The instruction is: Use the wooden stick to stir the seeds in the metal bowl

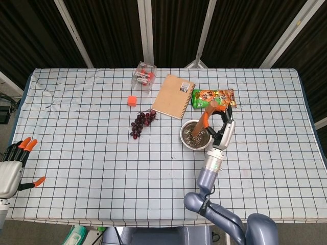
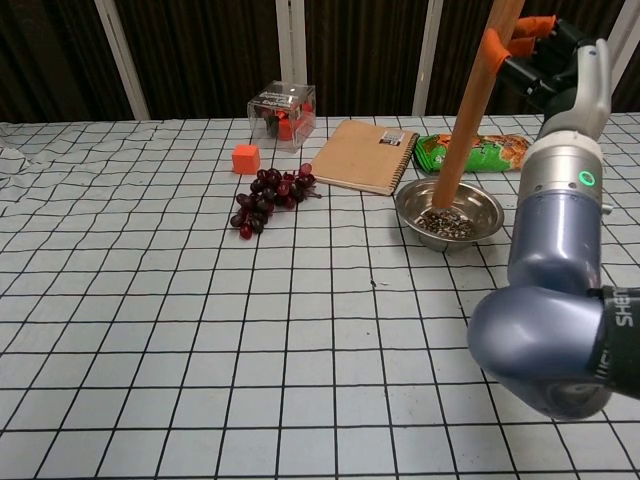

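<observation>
Overhead, dark slatted panels (image 1: 107,30) back the grid-checked tablecloth (image 1: 92,153).

One metal bowl (image 1: 194,136), one wooden stick (image 2: 466,110), one notebook (image 1: 173,96), one grape bunch (image 1: 142,123), one snack packet (image 1: 213,97), one clear box (image 1: 143,75), one orange cube (image 1: 132,100).

Grapes (image 1: 142,123), notebook (image 1: 173,96), snack packet (image 1: 213,97)

My feeds are bright and evenly lit from overhead, shadows on the counter (image 1: 102,153) short and soft, the backdrop dark, focus sharp in both views except my right arm (image 2: 550,330) looming slightly blurred up close.
</observation>
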Controlling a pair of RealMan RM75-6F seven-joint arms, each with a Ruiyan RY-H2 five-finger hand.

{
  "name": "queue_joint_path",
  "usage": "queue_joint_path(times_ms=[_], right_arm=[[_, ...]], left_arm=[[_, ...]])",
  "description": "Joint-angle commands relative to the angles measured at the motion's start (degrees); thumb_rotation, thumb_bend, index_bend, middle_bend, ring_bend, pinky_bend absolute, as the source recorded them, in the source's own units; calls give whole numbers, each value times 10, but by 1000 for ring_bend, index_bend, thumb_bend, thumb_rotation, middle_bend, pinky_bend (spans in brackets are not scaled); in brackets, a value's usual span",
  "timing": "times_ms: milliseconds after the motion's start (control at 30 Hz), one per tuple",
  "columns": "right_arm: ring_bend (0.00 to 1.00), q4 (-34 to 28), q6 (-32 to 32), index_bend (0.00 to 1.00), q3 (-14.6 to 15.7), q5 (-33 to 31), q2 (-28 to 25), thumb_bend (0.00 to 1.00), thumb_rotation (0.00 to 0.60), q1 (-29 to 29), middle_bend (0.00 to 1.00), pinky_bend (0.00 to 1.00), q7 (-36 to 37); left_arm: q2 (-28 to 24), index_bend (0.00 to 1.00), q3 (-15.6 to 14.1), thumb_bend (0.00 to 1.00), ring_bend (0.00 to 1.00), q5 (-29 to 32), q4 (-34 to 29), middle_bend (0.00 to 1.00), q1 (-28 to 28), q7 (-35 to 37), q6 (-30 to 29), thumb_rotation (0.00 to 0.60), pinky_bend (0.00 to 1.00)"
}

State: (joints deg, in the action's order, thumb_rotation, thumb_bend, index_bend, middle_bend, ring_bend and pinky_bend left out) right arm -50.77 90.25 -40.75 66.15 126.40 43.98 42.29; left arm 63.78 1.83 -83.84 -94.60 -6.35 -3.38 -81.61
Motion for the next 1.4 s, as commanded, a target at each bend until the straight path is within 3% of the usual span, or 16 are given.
queue_joint_path(times_ms=[33,167,300,500,800,933,1067,1233,1400], right_arm=[[515,-82,25,774,2,24,-48,461,600,-12,642,0,-54],[515,-157,38,774,14,46,-105,460,600,-41,642,0,-109],[516,-216,37,774,55,79,-174,460,600,-82,643,0,-168],[524,-302,9,780,158,141,-315,460,600,-161,648,0,-252],[525,-330,8,780,308,245,-479,461,600,-260,648,0,-307],[524,-307,-11,780,359,281,-495,460,600,-274,648,0,-375],[525,-268,-35,781,389,305,-476,460,600,-272,648,0,-432],[525,-224,-79,781,408,324,-448,461,600,-258,648,0,-517],[525,-193,-110,781,409,330,-419,461,600,-243,648,0,-588]], left_arm=[[-2,0,-1,65,0,2,-1,0,1,1,2,600,0],[-6,0,-2,65,0,2,-2,0,2,2,2,600,0],[-6,0,-5,65,0,-4,-2,0,2,-1,-1,600,0],[-6,0,-6,65,0,-8,-2,0,6,-7,-10,600,0],[-3,0,-8,65,0,-15,1,0,10,-18,-19,600,0],[0,0,-8,65,0,-15,0,0,11,-24,-21,600,0],[4,0,-8,65,0,-19,1,0,12,-32,-27,600,0],[5,0,-10,65,0,-21,2,0,14,-32,-29,600,0],[3,0,-10,65,0,-23,3,0,14,-25,-29,600,0]])
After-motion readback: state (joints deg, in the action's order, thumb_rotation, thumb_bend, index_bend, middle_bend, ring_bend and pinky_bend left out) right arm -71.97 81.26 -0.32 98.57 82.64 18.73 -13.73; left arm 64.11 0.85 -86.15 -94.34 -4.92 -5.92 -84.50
